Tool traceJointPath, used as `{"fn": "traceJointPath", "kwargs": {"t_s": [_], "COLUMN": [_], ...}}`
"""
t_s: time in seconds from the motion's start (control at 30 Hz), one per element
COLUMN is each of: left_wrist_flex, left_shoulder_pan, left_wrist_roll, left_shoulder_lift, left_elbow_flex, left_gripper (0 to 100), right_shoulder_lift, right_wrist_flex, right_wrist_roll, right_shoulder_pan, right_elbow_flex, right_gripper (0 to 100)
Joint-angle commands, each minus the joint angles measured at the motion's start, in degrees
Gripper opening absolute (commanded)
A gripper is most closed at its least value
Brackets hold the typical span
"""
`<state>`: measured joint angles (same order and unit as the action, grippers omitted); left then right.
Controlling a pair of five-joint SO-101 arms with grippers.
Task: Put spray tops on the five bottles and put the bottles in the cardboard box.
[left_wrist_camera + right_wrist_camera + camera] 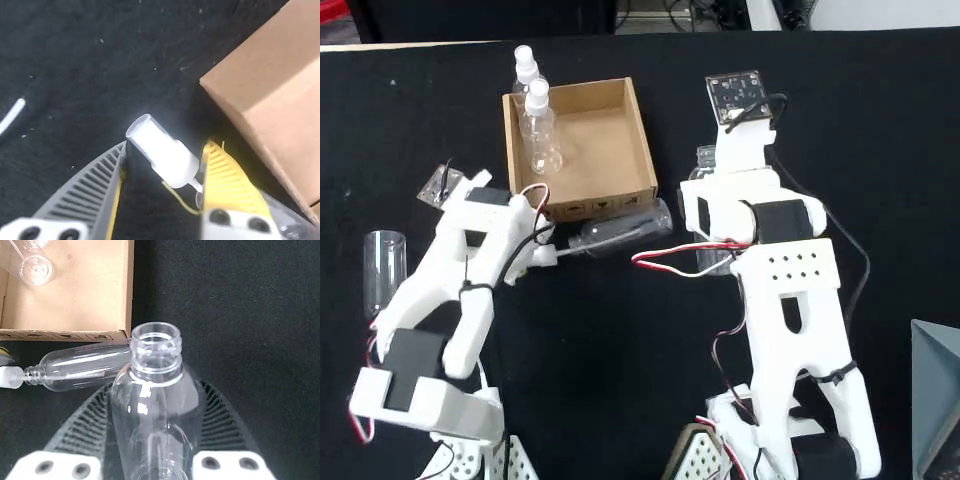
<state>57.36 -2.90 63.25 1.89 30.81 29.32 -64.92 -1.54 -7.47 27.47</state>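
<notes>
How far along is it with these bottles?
Two capped bottles sit in the cardboard box. The left gripper is open around a spray top at the neck of a lying bottle; the right gripper holds an open bottle. One bare bottle waits.

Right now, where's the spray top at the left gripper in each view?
High view: spray top off the cardboard box's front corner, at the lying bottle's neck.
Left wrist view: spray top between the left gripper's open fingers, box beside it.
Right wrist view: spray top at the same bottle's neck.
Shared landmark: the box.
</notes>
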Motion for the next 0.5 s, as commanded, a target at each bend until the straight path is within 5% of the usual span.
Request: {"fn": "traceJointPath", "kwargs": {"t_s": [0.0, 0.47], "left_wrist_flex": [-0.7, -0.6], "left_shoulder_pan": [-2.2, -1.5], "left_wrist_roll": [2.4, 2.3], "left_shoulder_lift": [-1.3, -6.4], "left_elbow_flex": [-3.8, -3.9], "left_gripper": [22, 22], "right_shoulder_lift": [2.8, 2.8], "right_wrist_flex": [1.6, 1.6], "right_wrist_roll": [0.2, 0.1], "right_shoulder_pan": [0.1, 0.1], "right_elbow_flex": [-0.4, -0.4], "right_gripper": [9.2, 9.2]}}
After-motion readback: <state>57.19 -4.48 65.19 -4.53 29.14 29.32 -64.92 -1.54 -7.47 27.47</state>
